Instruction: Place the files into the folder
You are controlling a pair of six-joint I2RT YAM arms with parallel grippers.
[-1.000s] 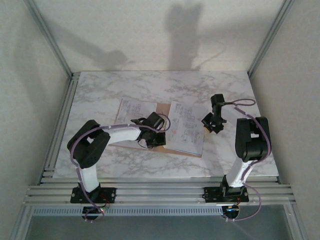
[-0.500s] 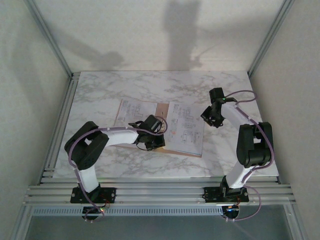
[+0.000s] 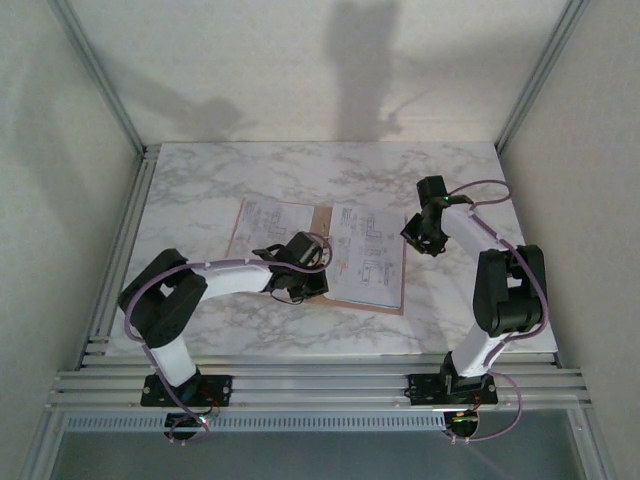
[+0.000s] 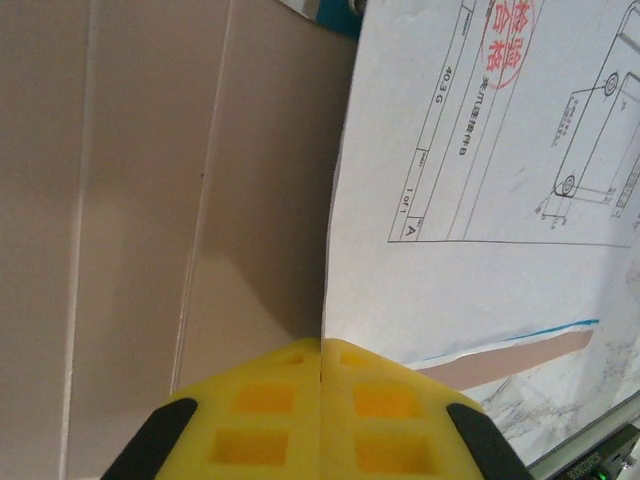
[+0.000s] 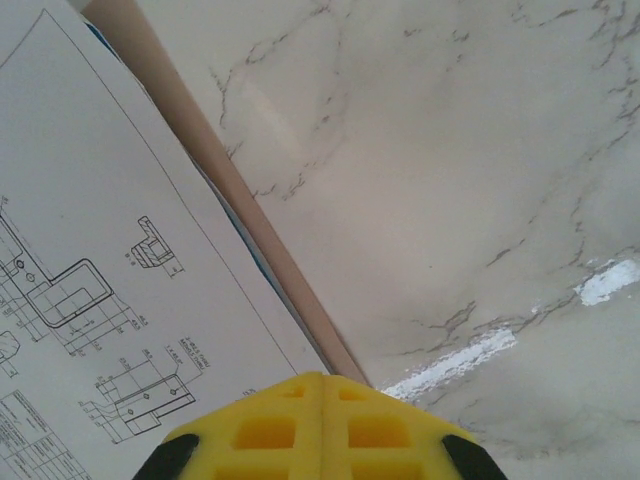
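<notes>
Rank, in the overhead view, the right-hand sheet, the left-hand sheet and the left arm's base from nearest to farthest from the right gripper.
1. right-hand sheet, just left of the right gripper.
2. left-hand sheet, farther left.
3. left arm's base, at the near-left edge.

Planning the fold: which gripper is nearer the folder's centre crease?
Left. The left gripper, shut, is over the folder beside its centre crease; the right gripper, shut, sits at the folder's right edge, by the marble table.
</notes>
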